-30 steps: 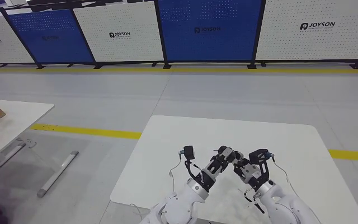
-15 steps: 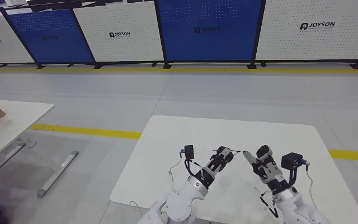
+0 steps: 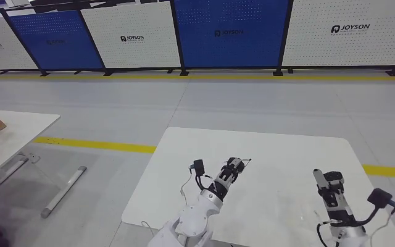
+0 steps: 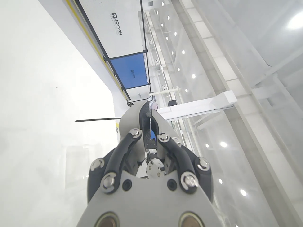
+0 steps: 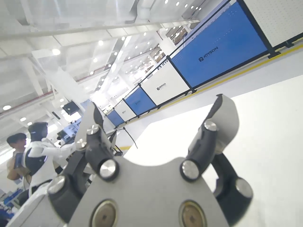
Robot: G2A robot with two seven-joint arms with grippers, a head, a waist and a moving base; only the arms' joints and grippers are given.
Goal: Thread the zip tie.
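Zip tie above counter, clamped in left gripper jaws. Right gripper well apart from zip tie, jaws apart, empty. Risk: thin tail may flex, miss head slot.

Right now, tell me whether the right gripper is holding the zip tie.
No, the right gripper stands wide open with nothing between its fingers, while the zip tie is clamped in the left gripper.
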